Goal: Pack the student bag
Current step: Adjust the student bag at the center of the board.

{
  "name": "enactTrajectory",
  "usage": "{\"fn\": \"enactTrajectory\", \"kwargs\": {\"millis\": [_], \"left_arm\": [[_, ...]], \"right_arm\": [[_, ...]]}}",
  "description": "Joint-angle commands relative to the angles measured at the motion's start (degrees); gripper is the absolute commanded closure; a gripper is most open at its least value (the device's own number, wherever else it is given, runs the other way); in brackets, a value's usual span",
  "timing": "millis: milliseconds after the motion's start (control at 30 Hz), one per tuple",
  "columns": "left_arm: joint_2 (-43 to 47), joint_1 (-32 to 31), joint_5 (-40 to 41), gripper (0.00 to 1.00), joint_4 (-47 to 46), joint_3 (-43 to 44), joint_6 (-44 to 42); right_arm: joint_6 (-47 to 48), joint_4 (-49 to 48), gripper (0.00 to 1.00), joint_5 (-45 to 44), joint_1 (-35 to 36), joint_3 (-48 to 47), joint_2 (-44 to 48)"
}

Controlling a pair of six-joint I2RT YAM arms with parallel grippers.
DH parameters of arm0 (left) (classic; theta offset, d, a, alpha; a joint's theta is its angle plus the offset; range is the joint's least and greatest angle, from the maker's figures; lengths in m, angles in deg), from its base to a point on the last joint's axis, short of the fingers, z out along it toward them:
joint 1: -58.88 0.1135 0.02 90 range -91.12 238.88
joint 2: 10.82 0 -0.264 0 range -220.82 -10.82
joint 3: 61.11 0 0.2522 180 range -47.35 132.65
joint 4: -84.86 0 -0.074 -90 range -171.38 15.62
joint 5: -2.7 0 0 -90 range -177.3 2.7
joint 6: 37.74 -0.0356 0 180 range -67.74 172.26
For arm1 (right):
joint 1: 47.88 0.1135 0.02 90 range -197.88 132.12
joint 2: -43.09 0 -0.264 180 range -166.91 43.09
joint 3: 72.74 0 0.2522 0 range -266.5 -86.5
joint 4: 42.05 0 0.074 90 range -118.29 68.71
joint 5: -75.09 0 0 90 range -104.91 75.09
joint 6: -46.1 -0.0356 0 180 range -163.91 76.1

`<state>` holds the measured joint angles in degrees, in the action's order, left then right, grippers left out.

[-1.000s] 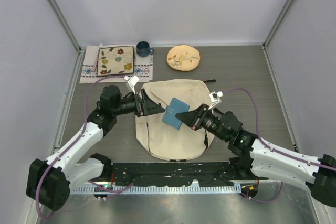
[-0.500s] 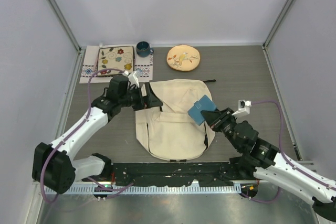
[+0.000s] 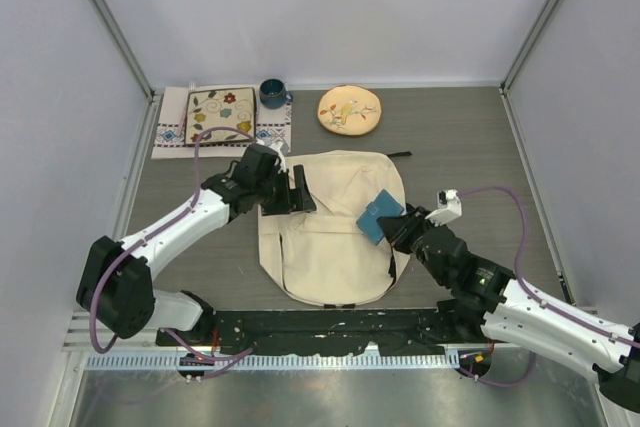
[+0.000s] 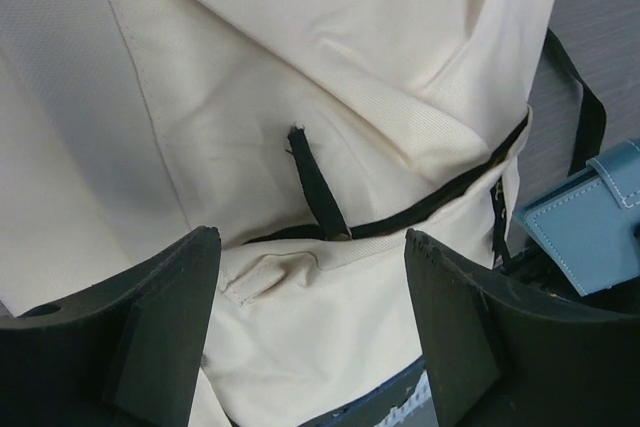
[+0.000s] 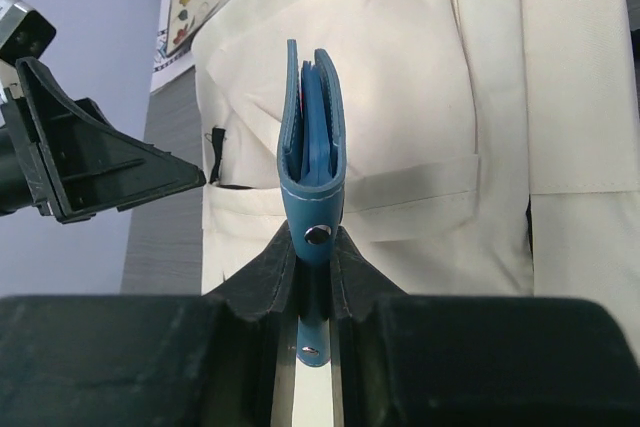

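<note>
Jaws of the right gripper (image 5: pixel 312 282) were clamped tight around a blue wallet (image 5: pixel 312 137), seen edge-on from that wrist, its snap stud just above the fingertips; the overhead and left wrist cameras showed its flat face. The student bag (image 5: pixel 430 117) lay just beyond and beneath it. The left gripper (image 4: pixel 312 277) stood spread wide, empty, over the bag's black zipper (image 4: pixel 455 182). Farther off, overhead only, sat a mug (image 3: pixel 272 94) and round plate (image 3: pixel 349 109).
</note>
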<state>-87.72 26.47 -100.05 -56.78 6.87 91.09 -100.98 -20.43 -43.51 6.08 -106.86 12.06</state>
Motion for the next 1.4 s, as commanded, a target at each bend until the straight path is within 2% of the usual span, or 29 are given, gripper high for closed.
{"fn": "enactTrajectory", "kwargs": {"millis": [0,167,633,867,967,1133,1367], "left_arm": [[-1.58,-0.47,5.37,0.24,0.19,2.65,0.55],[-2.99,-0.47,8.53,0.28,-1.48,2.82,1.51],[-6.24,-1.43,7.3,0.39,-2.98,4.49,4.76],[-8.26,-2.4,7.57,0.61,-2.8,5.02,5.2],[-8.61,-2.66,8.01,0.73,-2.72,5.02,5.29],[-8.26,-2.66,9.32,0.98,-2.19,4.58,5.2],[-5.28,-2.66,11.25,1.0,-2.01,1.16,5.12]], "right_arm": [[1.27,-5.83,0.99,-2.25,0.19,-4.51,-2.81],[1.62,-7.51,0.99,-1.37,0.19,-5.04,-5.27],[0.92,-10.32,0.99,-0.93,0.19,-3.64,-5.8],[0.92,-11.46,0.99,-0.76,0.19,-3.37,-7.47],[0.74,-12.6,0.99,-0.93,0.19,-3.19,-8.61],[0.83,-15.76,0.99,-1.72,0.19,-3.98,-12.21],[0.83,-24.1,0.99,-4.45,-1.13,-3.64,-18.62]]}}
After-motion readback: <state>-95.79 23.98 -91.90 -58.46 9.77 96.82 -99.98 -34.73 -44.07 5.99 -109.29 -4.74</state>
